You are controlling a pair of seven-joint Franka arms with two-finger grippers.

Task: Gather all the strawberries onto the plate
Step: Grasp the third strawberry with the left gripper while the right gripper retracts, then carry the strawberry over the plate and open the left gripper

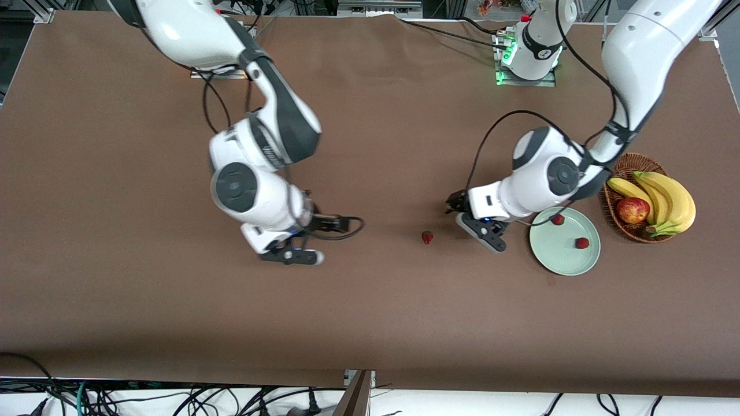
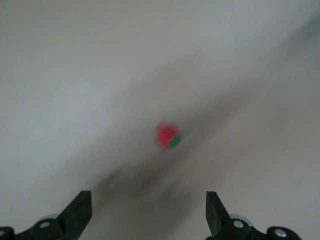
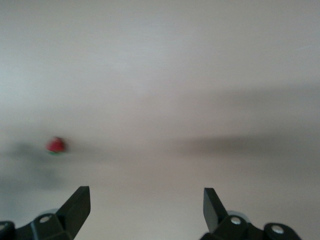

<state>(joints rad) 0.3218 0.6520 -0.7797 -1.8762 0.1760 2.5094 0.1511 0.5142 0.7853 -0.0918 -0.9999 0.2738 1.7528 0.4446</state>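
Observation:
One strawberry lies on the brown table between the two grippers. Two more strawberries lie in the pale mint-green plate toward the left arm's end. My left gripper is open and empty, low over the table between the loose strawberry and the plate. The left wrist view shows that berry ahead of the open left gripper. My right gripper is open and empty over bare table toward the right arm's end. The right wrist view shows its open gripper and the berry off to one side.
A brown wicker basket with bananas and a red apple stands beside the plate, toward the left arm's end. The left arm's elbow hangs over the plate's edge farther from the front camera.

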